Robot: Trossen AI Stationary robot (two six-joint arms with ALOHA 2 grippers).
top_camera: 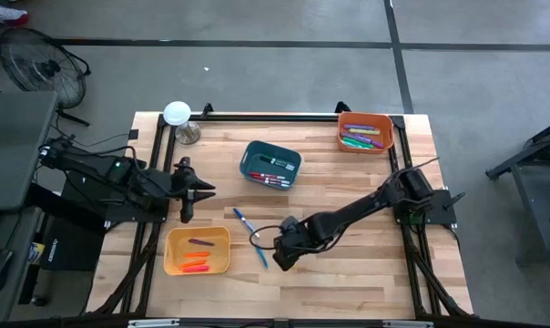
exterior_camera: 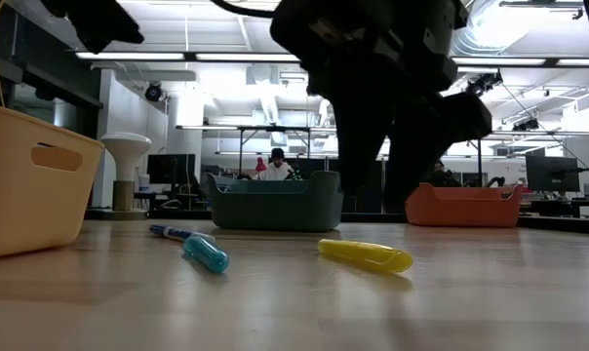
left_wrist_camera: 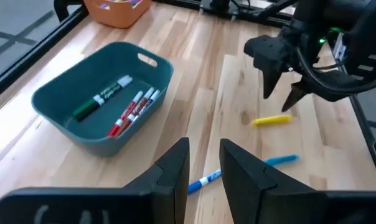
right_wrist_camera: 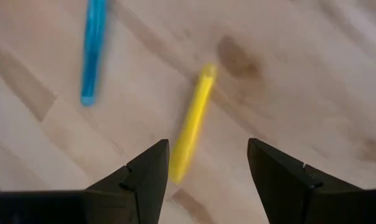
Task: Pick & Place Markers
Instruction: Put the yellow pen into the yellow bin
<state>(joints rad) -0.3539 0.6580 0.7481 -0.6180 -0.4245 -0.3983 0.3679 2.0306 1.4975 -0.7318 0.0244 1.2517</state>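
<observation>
A yellow marker (right_wrist_camera: 191,124) lies flat on the wooden table (top_camera: 348,273), with a light-blue marker (right_wrist_camera: 93,50) beside it. A darker blue marker (top_camera: 245,219) lies a little farther toward the table's left. My right gripper (right_wrist_camera: 206,152) hovers open above the yellow marker, pointing steeply down, and touches nothing. In the left wrist view it (left_wrist_camera: 281,99) stands just over that marker (left_wrist_camera: 272,119). My left gripper (left_wrist_camera: 205,144) is raised at the table's left side (top_camera: 202,191). A narrow gap shows between its fingers, with nothing in it.
A teal bin (top_camera: 249,157) holding several markers sits mid-table. An orange bin (top_camera: 389,137) with markers stands at the far right corner. A yellow bin (top_camera: 170,251) with orange and red markers is at the near left. A white mushroom-shaped object (top_camera: 177,113) stands at the far left.
</observation>
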